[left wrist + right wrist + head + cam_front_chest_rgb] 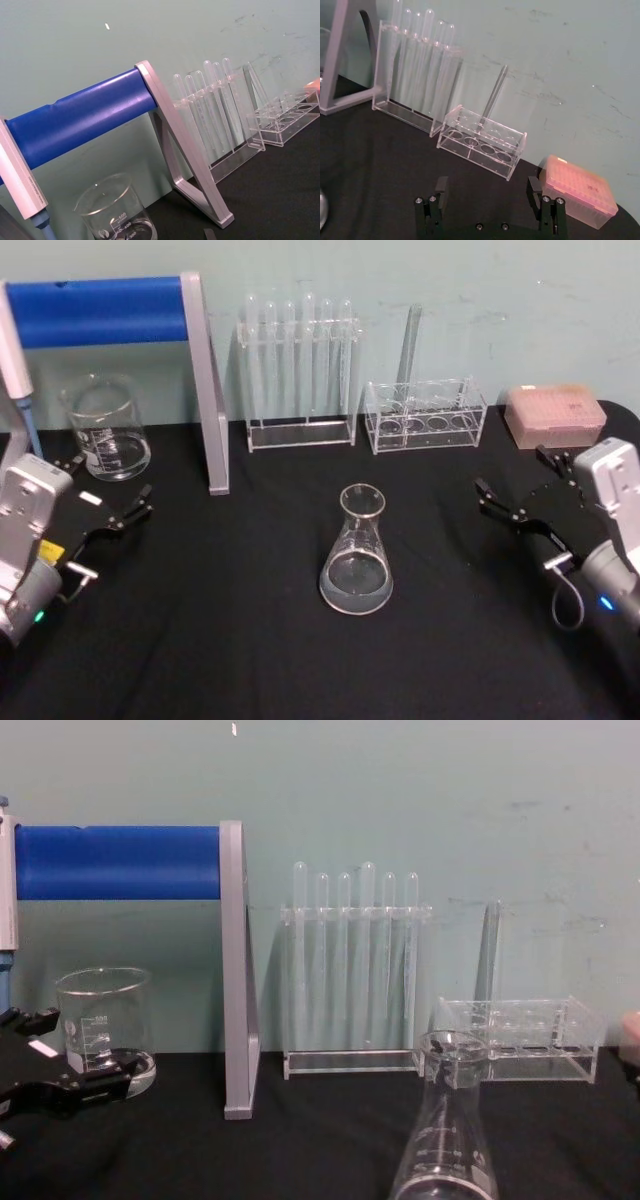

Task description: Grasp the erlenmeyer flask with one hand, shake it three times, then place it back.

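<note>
The erlenmeyer flask [356, 558] is clear glass and stands upright on the black table, in the middle of the head view. The chest view has it low and right of centre [446, 1145]. Nothing touches it. My left gripper [105, 490] rests open at the table's left side, well left of the flask and just in front of a beaker; it enters the chest view from the left edge [62, 1055]. Open as well, my right gripper [518, 480] sits at the table's right side, its two black fingers spread wide with nothing between them [487, 192].
A glass beaker [105, 430] stands back left beside a metal stand with a blue bar [100, 310]. Behind the flask are a tall test tube rack [298, 375] and a low clear rack [425, 418]. A pink tip box [555, 415] sits back right.
</note>
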{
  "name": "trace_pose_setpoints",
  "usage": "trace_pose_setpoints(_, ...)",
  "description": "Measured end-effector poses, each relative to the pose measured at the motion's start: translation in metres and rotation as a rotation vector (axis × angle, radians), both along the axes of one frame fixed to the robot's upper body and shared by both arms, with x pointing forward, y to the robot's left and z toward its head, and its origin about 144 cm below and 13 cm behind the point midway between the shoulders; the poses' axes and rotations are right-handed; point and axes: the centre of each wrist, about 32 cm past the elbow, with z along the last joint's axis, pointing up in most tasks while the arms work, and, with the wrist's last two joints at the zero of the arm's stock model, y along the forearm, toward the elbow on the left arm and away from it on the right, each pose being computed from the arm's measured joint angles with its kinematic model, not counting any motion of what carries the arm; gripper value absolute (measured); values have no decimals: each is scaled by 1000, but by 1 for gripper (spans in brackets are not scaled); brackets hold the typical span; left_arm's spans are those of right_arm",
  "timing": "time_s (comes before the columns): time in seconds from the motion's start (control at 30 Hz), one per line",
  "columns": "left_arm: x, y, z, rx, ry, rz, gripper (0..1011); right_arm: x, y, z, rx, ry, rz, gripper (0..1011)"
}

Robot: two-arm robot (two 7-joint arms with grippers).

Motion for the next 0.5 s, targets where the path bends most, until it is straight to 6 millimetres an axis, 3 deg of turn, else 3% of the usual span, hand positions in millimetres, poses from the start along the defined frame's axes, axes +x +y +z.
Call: trace_pose_setpoints(0.5,0,0,0,0,0,0,1001,-35,0,11,129,65,133,1000)
